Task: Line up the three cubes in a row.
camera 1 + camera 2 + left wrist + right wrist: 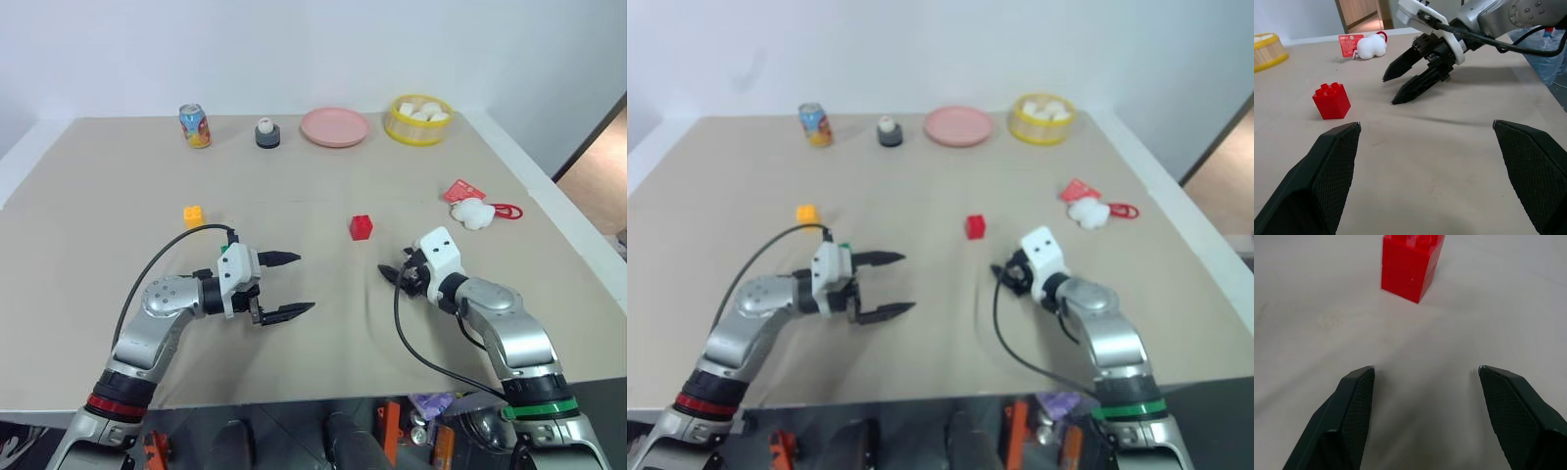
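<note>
Spreading across the beige counter [88, 196], the scene is taken from the largest things down. Along the far edge are set a pink plate [335, 127], a yellow tub [418, 119] of white chunks toward the far right corner, a soda can [195, 125] toward the left, and a small grey holder with a white ball [267, 132] between can and plate. Near the right edge a white plush toy [472, 212] with a red tag is laid.

The left tool [289, 285] is held level over the near middle of the counter, its jaws spread wide and nothing between them. The right tool [1392, 88] is pointed at the red cube [361, 226], jaws parted and empty, the cube lying just ahead of its tips and not yet between them.

The red cube stands near the counter's middle; the yellow-orange cube [193, 215] sits well apart toward the left edge. A speck of green [224, 249] is seen behind the left tool's wrist; whether it is the third cube cannot be told.

The cubes are judged light, rigid and hard-walled, smooth enough to slide or tip if nudged. Each is best taken across two opposite flat side faces, below the studs, with the jaws squared to it.
</note>
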{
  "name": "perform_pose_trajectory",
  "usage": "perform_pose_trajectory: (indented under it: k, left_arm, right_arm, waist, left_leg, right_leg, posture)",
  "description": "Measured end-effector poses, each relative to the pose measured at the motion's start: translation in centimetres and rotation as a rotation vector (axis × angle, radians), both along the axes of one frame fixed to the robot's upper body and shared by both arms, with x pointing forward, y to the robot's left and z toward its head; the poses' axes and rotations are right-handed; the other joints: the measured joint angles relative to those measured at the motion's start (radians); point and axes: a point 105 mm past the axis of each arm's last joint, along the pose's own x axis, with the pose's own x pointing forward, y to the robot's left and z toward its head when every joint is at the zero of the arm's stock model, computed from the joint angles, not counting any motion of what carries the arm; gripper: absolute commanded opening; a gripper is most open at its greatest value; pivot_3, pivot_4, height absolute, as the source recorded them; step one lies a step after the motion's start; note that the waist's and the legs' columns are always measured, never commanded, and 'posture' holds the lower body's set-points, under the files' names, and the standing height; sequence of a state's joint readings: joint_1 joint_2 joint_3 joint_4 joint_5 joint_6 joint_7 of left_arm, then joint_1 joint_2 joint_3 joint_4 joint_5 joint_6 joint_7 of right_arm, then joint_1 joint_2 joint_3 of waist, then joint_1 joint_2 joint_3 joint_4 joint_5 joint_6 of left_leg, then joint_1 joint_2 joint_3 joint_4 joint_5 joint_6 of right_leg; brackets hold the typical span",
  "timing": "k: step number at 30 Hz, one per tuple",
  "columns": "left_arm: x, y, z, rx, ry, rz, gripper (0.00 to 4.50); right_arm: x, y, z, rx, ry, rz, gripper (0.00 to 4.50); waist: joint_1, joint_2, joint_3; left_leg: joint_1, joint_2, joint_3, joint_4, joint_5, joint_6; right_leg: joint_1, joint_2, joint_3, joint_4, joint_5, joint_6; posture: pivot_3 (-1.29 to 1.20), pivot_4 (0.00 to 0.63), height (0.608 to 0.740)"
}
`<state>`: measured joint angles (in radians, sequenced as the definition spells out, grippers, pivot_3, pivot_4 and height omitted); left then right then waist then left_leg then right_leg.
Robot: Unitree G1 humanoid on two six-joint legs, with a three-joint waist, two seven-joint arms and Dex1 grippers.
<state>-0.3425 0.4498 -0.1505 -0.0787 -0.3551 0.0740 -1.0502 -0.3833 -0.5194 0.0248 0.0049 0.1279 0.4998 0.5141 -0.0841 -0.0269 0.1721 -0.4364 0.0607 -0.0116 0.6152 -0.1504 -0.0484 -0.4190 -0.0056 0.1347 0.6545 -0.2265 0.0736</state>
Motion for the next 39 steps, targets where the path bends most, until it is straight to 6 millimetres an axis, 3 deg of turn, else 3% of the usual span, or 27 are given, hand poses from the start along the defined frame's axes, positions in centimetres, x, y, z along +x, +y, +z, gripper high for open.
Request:
perform_pose_trajectory:
  k: [13, 21, 35, 36, 39]
  left_arm:
    - [0.1, -0.1, 0.2, -0.009, -0.006, 0.017, 4.5]
    - [0.2, -0.1, 0.2, -0.016, -0.002, 0.034, 4.5]
    - [0.2, 0.0, -0.1, -0.024, 0.009, 0.055, 4.5]
    - [0.2, 0.0, -0.1, -0.024, 0.009, 0.055, 4.5]
    - [0.2, 0.0, 0.0, -0.025, 0.005, 0.054, 4.5]
  right_arm:
    - [3.2, 1.7, 0.1, -0.004, -0.037, 0.003, 3.5]
    - [4.0, 5.0, 0.1, 0.042, -0.026, 0.068, 3.5]
    - [5.4, 6.1, 0.2, 0.021, -0.045, 0.083, 3.5]
    - [5.5, 6.2, 0.2, 0.024, -0.045, 0.083, 2.95]
    - [5.5, 6.7, 0.0, 0.035, -0.041, 0.094, 1.98]
  waist:
    - [-0.002, 0.0, 0.0]
    - [-0.016, 0.0, 0.0]
    - [-0.02, 0.0, 0.0]
    - [-0.02, 0.0, 0.0]
    - [-0.02, 0.0, 0.0]
  left_leg:
    - [-0.001, 0.0, 0.0, 0.001, 0.0, 0.0]
    - [-0.001, 0.0, 0.0, 0.001, 0.0, 0.0]
    - [-0.001, 0.0, 0.0, 0.001, 0.0, 0.0]
    - [-0.001, 0.0, 0.0, 0.001, 0.0, 0.0]
    - [-0.001, 0.0, -0.001, 0.001, 0.0, 0.0]
  right_leg:
    - [0.0, 0.0, 0.0, 0.0, 0.0, 0.001]
    - [0.0, 0.0, 0.0, 0.0, 0.0, 0.001]
    - [0.0, 0.001, 0.0, 0.0, 0.001, 0.001]
    - [0.0, 0.001, 0.0, 0.0, 0.001, 0.001]
    - [0.0, 0.001, 0.0, 0.0, 0.001, 0.001]
  posture:
    - [0.0, 0.15, 0.74]
    - [0.0, 0.15, 0.74]
    - [0.0, 0.15, 0.74]
    - [0.0, 0.15, 0.74]
    - [0.0, 0.15, 0.74]
